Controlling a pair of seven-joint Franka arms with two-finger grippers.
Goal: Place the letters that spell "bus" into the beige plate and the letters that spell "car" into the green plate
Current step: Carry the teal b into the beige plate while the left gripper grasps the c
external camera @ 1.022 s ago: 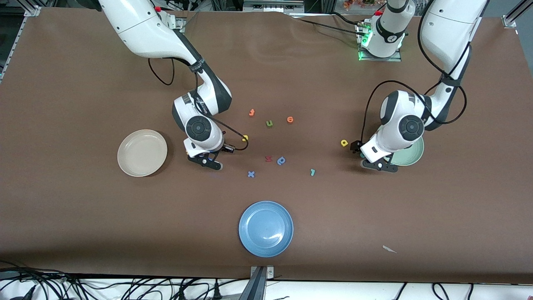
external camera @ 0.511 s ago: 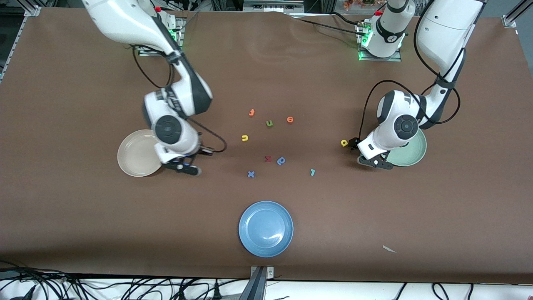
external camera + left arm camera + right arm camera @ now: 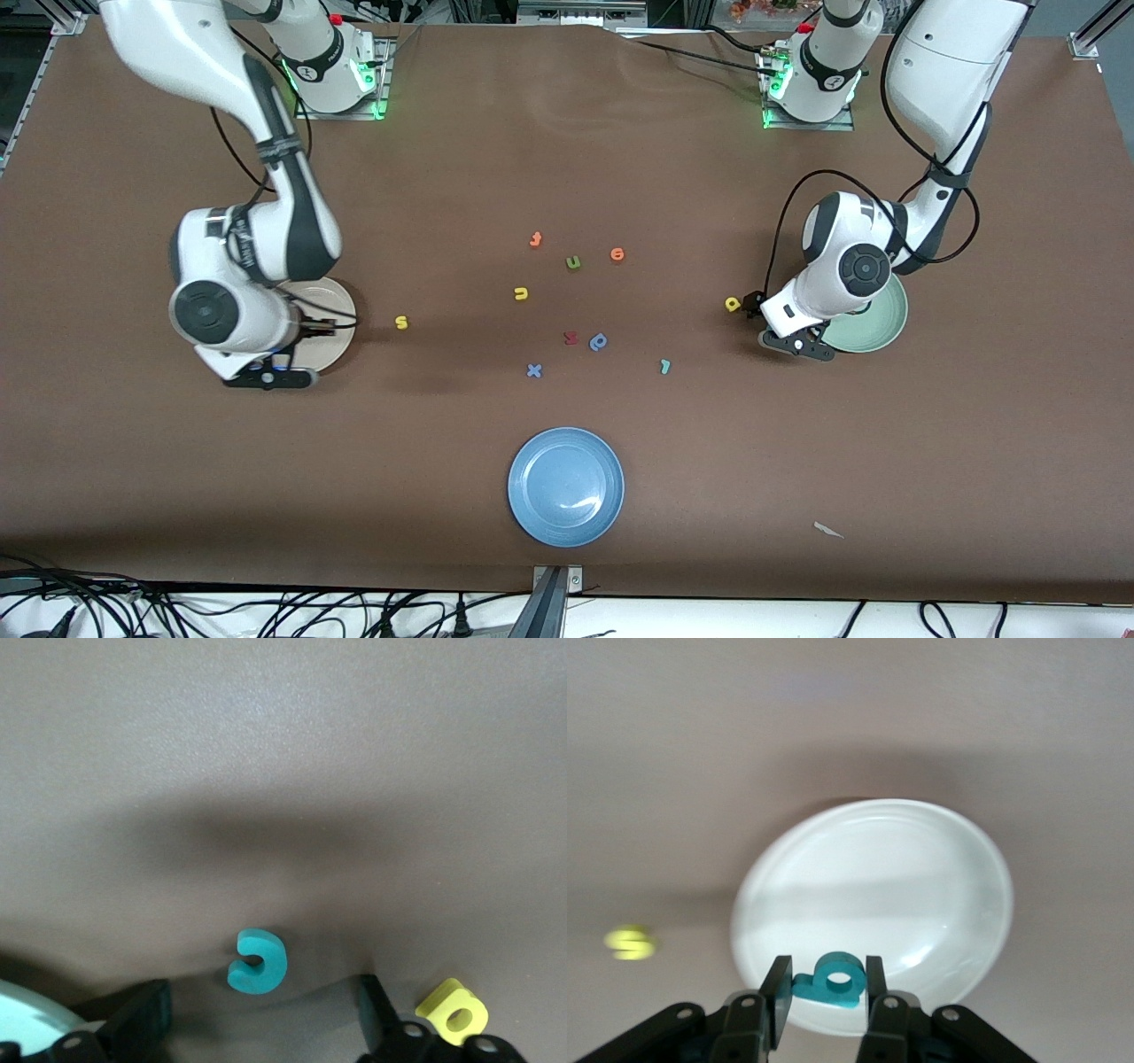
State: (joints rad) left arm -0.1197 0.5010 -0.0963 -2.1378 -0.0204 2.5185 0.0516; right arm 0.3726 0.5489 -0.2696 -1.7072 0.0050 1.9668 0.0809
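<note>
My right gripper point(image 3: 824, 981) is shut on the teal b point(image 3: 833, 978) and hangs over the rim of the beige plate point(image 3: 873, 886). The yellow s point(image 3: 401, 322) lies on the table beside the plate, and the yellow u point(image 3: 521, 293) lies toward the middle. My left gripper point(image 3: 263, 997) stands open and low over the table beside the green plate point(image 3: 879, 326). The teal c point(image 3: 258, 961) lies flat between its fingers without touching either one. The yellow a point(image 3: 732, 304) lies close by, and the teal r point(image 3: 665, 366) is nearer the front camera.
A blue plate point(image 3: 565, 486) sits near the table's front edge. Loose letters in the middle: green u point(image 3: 573, 261), orange f point(image 3: 535, 239), orange o point(image 3: 617, 254), a red letter point(image 3: 571, 338), a darker blue looped letter point(image 3: 599, 341) and blue x point(image 3: 534, 370).
My right arm has swung from the middle of the table to over the beige plate, carrying the teal b and uncovering the yellow s. My left gripper shifted slightly beside the green plate.
</note>
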